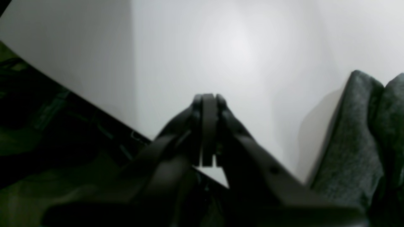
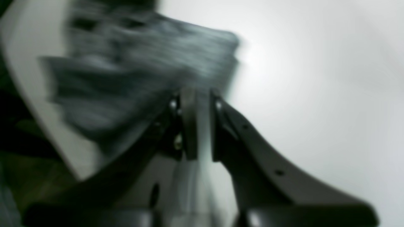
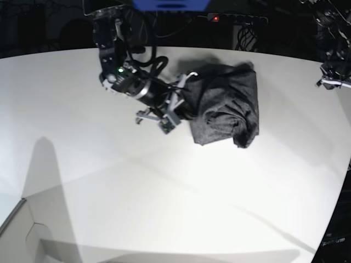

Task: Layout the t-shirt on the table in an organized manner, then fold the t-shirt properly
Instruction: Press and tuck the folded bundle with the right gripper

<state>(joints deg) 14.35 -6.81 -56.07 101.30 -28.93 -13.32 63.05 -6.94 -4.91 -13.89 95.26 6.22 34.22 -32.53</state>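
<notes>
1 t-shirt (image 3: 225, 104) lies on the table (image 3: 109, 186), a heathered dark grey garment gathered into a rumpled, roughly square heap toward the far middle of the white tabletop. No print, label or writing can be read on it, and none shows on the table.

2 arms are in view. In the base view the right arm (image 3: 129, 82) reaches in from the far edge on the picture's left, angled down and across toward the shirt, with a small green light glowing on its wrist. Its right claw (image 3: 184, 90) is at the heap's left part, touching the cloth or clear of it; which of the 2 cannot be told. The right wrist view is smeared by motion: the right claw (image 2: 197, 94) shows its 2 fingers standing close with only a narrow slit between them, the blurred grey cloth lies beyond the tips to the left, and no fabric can be made out between them.

The left arm (image 3: 332, 66) is at the far right edge of the base view, well apart from the shirt. In the left wrist view the left claw (image 1: 206, 97) has its fingers pressed together on nothing, poised over bare white table near its curved edge, with a fold of the shirt at the right of that view.
</notes>
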